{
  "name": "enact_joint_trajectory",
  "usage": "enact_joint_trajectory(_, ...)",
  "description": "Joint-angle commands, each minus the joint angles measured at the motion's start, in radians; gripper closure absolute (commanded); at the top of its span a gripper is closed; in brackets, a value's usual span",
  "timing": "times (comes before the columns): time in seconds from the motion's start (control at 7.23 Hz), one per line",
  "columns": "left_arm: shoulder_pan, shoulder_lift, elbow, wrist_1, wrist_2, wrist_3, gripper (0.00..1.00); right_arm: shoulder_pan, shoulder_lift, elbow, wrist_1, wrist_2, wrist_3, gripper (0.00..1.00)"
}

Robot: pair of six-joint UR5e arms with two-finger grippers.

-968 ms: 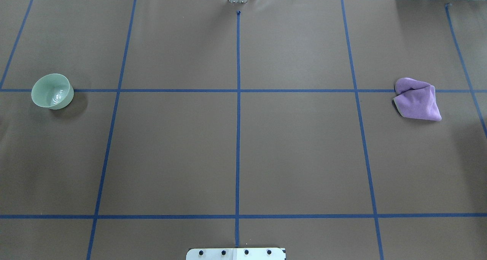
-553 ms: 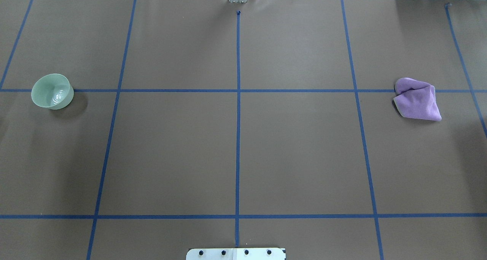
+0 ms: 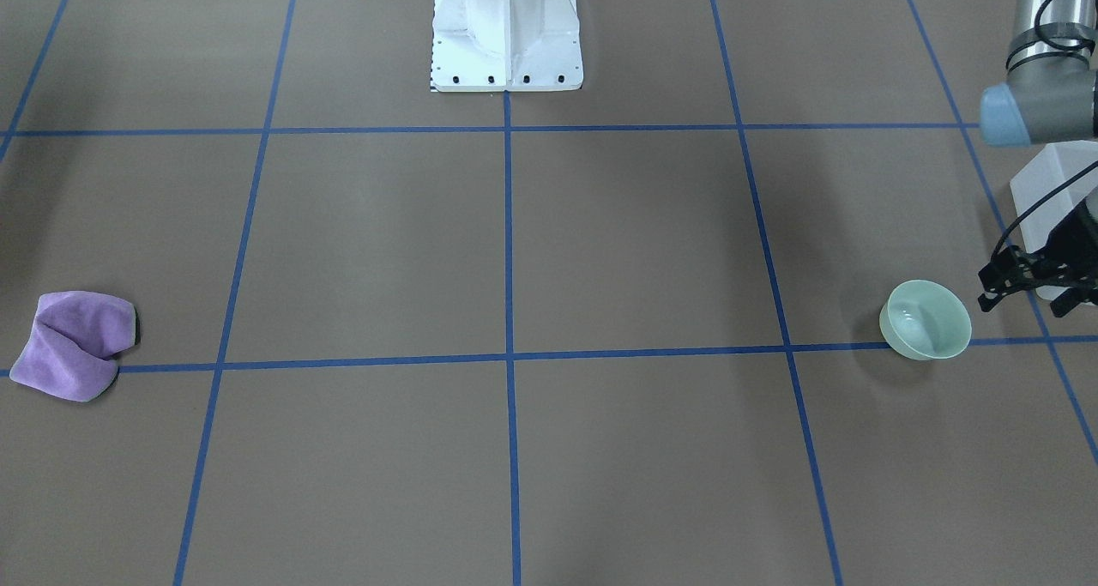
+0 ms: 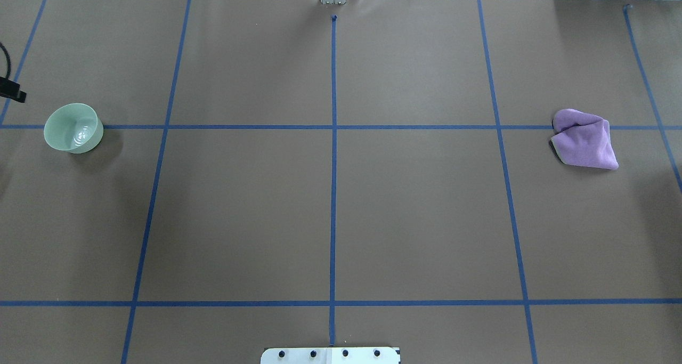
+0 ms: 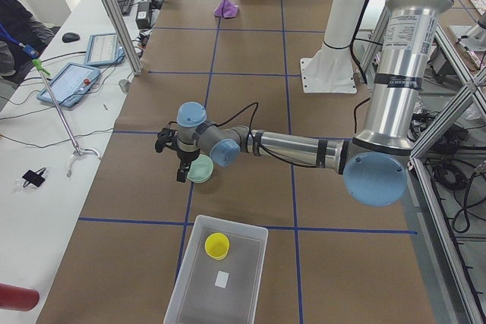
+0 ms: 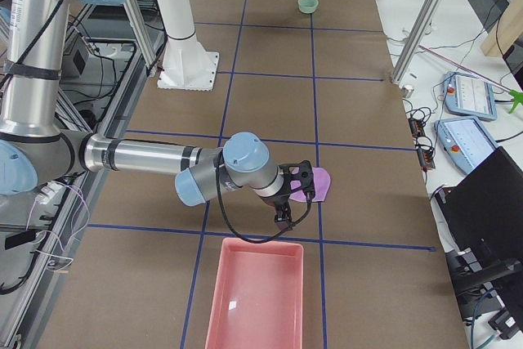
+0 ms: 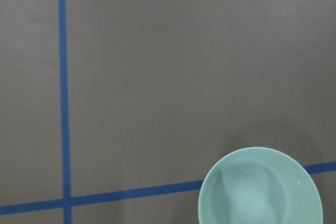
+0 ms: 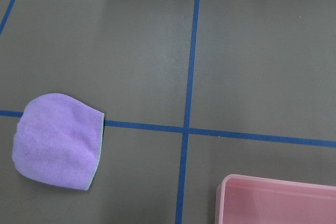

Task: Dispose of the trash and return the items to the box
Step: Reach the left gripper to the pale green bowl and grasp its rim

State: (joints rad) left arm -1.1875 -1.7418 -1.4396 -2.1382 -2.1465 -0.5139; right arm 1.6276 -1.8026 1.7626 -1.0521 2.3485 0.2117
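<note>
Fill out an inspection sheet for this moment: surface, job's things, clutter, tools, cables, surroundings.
Surface: brown table with a blue tape grid.
Job's things: bowl upright on the table, outside the box; cup and a white slip inside the box.
Clutter: purple cloth crumpled on the table near the pink bin, not in it.
Tools: left tool open, beside the bowl, holding nothing; right tool near the cloth, open or shut cannot be told.
Cables: black cable on the left arm; thin cable looped under the right wrist.
Surroundings: tablets on a side bench.
</note>
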Motion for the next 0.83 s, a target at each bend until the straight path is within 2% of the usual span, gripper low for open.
enact_joint_trajectory(0.0, 0.046, -0.060, 0.154, -0.187, 0.005, -0.070, 0.02, 0.000, -0.001, 0.000, 0.003, 0.000, 0.000, 0.00)
enact_joint_trajectory(0.14, 0.052, -0.055, 0.153, -0.190, 0.007, -0.068, 0.06, 0.000, -0.001, 0.000, 0.003, 0.000, 0.000, 0.00)
enact_joint_trajectory(0.28, 0.061, -0.048, 0.154, -0.210, 0.005, -0.054, 0.32, 0.000, -0.001, 0.000, 0.003, 0.000, 0.000, 0.00)
enact_joint_trajectory(0.41, 0.095, -0.035, 0.162, -0.238, 0.011, -0.051, 0.44, 0.000, -0.001, 0.001, 0.003, 0.000, 0.002, 0.00)
enact_joint_trajectory(0.55, 0.112, -0.033, 0.169, -0.239, 0.011, -0.051, 0.45, 0.000, -0.001, 0.000, 0.001, 0.000, 0.002, 0.00)
enact_joint_trajectory(0.69, 0.114, -0.021, 0.171, -0.253, 0.013, -0.049, 0.57, 0.000, 0.000, 0.001, 0.001, 0.000, 0.000, 0.00)
